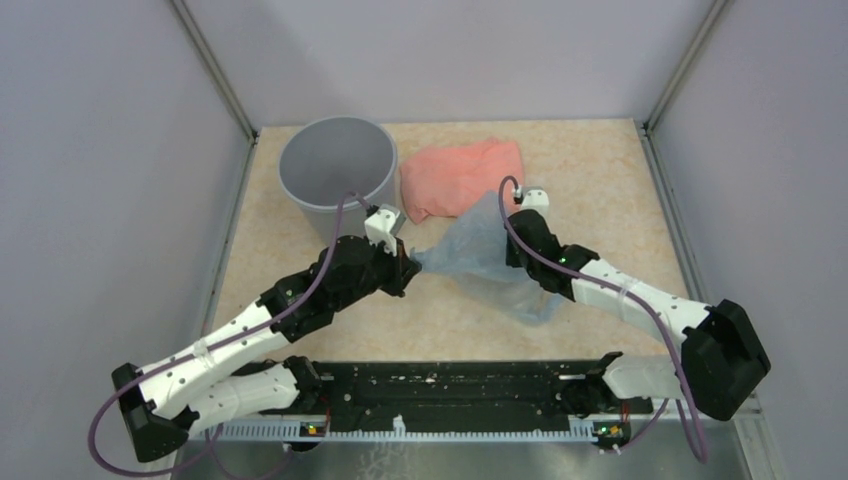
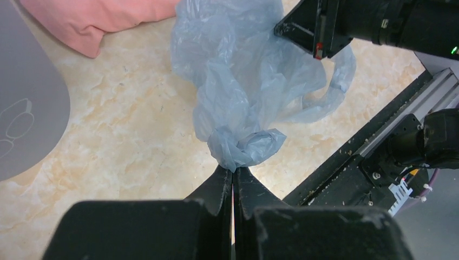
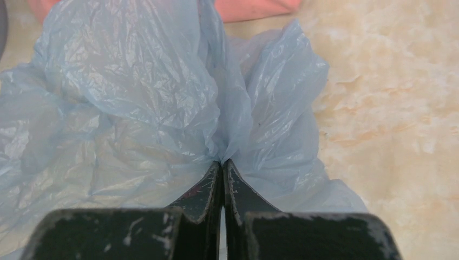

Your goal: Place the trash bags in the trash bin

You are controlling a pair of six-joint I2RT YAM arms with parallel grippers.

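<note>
The pale-blue translucent trash bag [image 1: 480,255] hangs crumpled between my two grippers over the table's middle. My left gripper [image 1: 408,262] is shut on the bag's left bunched end; in the left wrist view its tips [image 2: 233,170] pinch the knotted wad [image 2: 246,149]. My right gripper [image 1: 520,240] is shut on the bag's right part; in the right wrist view its tips [image 3: 222,162] pinch a fold of the bag [image 3: 135,103]. The grey round trash bin [image 1: 337,172] stands upright at the back left, just beyond my left gripper; its wall shows in the left wrist view [image 2: 27,108].
A salmon-pink folded cloth [image 1: 462,177] lies right of the bin, behind the bag, and shows in the left wrist view [image 2: 97,19]. The black rail [image 1: 450,385] runs along the near edge. Grey walls enclose the table on three sides.
</note>
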